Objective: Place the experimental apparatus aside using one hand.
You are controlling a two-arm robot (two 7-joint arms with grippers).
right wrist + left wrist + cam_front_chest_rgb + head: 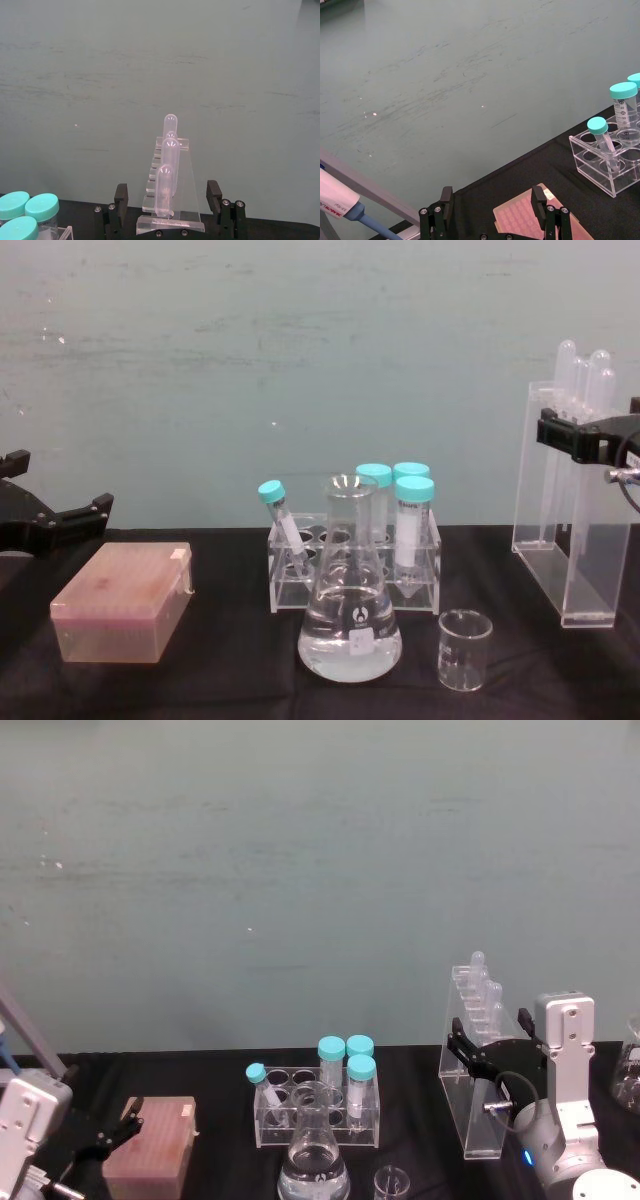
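Status: right hand (492, 1038) is at the acrylic stand (565, 540), which sits right of the tube rack (350, 570) and well apart from it. Fingers (120, 197) are spread, one on each side of the stand, above its mid height. The right wrist view shows a gap between each finger and the acrylic, so nothing is pinched. Stand is upright with its base on the black worktop (230, 680), and its long tubes (170, 150) stick out of the top.

Conical flask (350, 620) with clear liquid stands just in front of the rack, on the robot's side. Small glass beaker (464, 648) is in front of the rack's right end, near the flask but not touching it.

Pink tip box (125, 600) lies left of the rack, apart from it. Left hand (491, 200) is idle left of the rack, by the tip box, fingers spread and holding nothing.
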